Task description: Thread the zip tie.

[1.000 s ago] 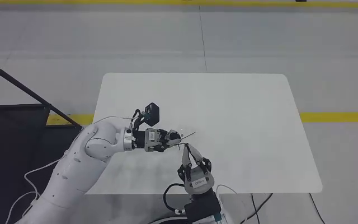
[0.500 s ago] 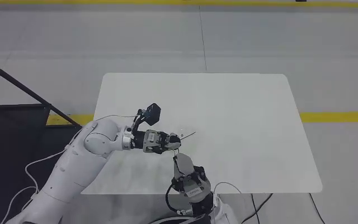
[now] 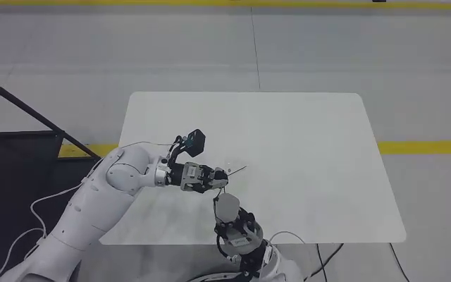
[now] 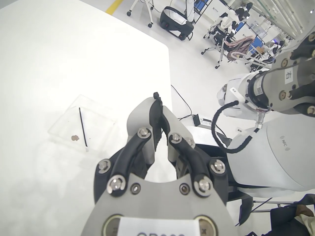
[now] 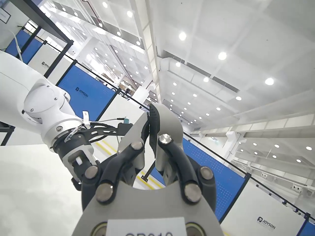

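Toward the tabletop's (image 3: 317, 134) front edge: left gripper (image 4: 157, 109) clamped on thin black plastic zip tie (image 4: 156, 97); right gripper (image 5: 150, 114) jaws together.
You risk misthreading: the flexible tie may bend or slip.

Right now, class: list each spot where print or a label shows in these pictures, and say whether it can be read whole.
Left gripper, base label: cut off by the picture's edge, unreadable whole.
Right gripper, base sticker: cut off likewise.
White tag on the right arm's wrist: one character.
Blue panels: a brand mark, legible, left unquoted.
Top view, a gripper's label: too small to read.
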